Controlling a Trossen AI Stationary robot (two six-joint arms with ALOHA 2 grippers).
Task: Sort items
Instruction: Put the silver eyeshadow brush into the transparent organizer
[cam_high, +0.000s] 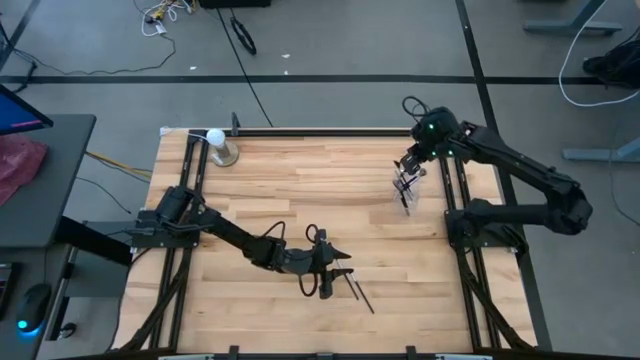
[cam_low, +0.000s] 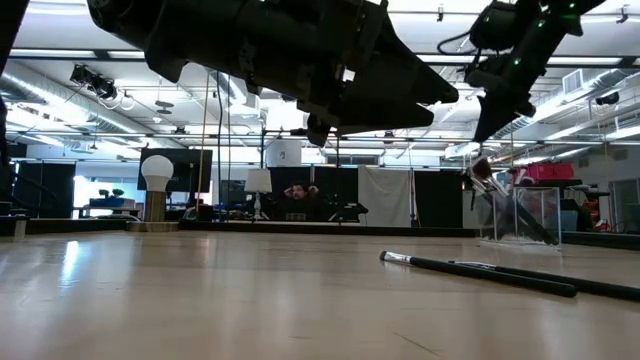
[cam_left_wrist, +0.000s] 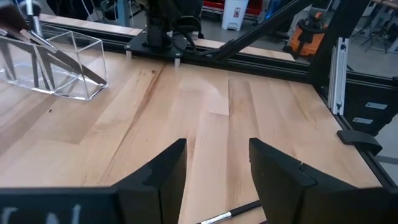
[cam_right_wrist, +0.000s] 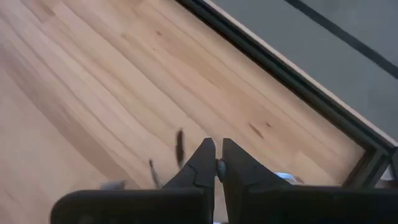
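Wood table (cam_high: 300, 190), open lab behind. I hold left gripper (cam_left_wrist: 214, 177) spread above two brushes (cam_high: 358, 293) at near edge; risk: descent nudges them, they roll. Right gripper (cam_right_wrist: 216, 165) pressed together over clear holder (cam_left_wrist: 62, 65) with sorted brushes; could tip it.

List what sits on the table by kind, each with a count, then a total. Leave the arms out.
Loose dark brushes lying flat on the wood: 2
Clear container with brushes standing in it (too bunched to count): 1
White ball on a metallic base: 1
Total, with the brushes in the container left out: 4
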